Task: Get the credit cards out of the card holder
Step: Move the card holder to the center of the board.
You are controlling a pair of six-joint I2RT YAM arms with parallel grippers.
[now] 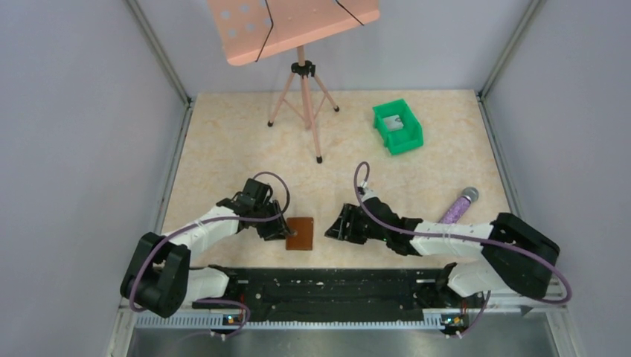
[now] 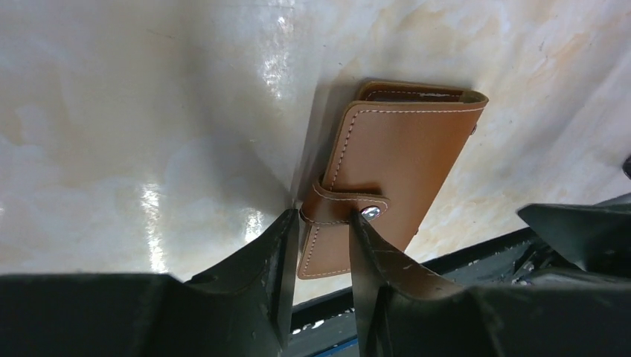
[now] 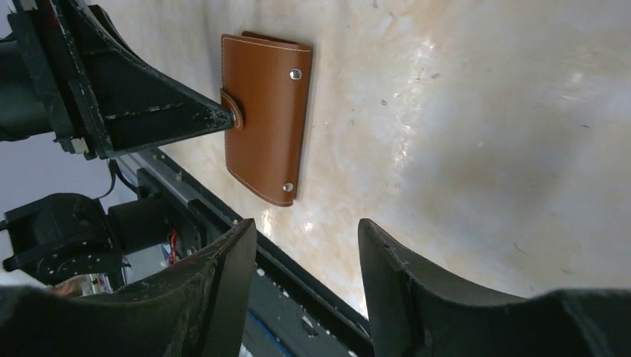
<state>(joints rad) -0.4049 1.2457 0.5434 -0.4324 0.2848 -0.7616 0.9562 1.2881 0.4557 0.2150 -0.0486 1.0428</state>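
Black rail (image 1: 327, 294) runs along the near edge of the table (image 1: 223, 149), just nearer than the card holder (image 1: 300, 233). Holder lies flat and closed, brown cover up, strap tab (image 2: 350, 202) wrapped round its L edge w/ a metal snap (image 2: 370, 213) at the strap's end.

L gripper (image 2: 324, 222) sits at the holder's L edge, low to the table. Its jaws are nearly together, w/ only the tab between them. One finger (image 2: 283, 245) is against the tab's side and the other lies over the tab by the snap, so it looks pinched on the tab. R wrist view agrees: the L fingertips meet the holder right at the tab.

R gripper (image 3: 306, 227) is just R of the holder, apart from it, pointing at it. Jaws are part open, nothing between them and nothing touched, bare table under them.

Farther R of the holder, past the R arm, lies a microphone (image 1: 457, 206) w/ purple handle and silvery head, tilted on the table.

Well beyond the holder, far R, stands a green bin (image 1: 408, 137). In it is one light grey flat credit card (image 1: 394, 123), as best as can be told at that size.

Straight beyond the holder is a pink music stand (image 1: 301, 82), tripod feet on the table.
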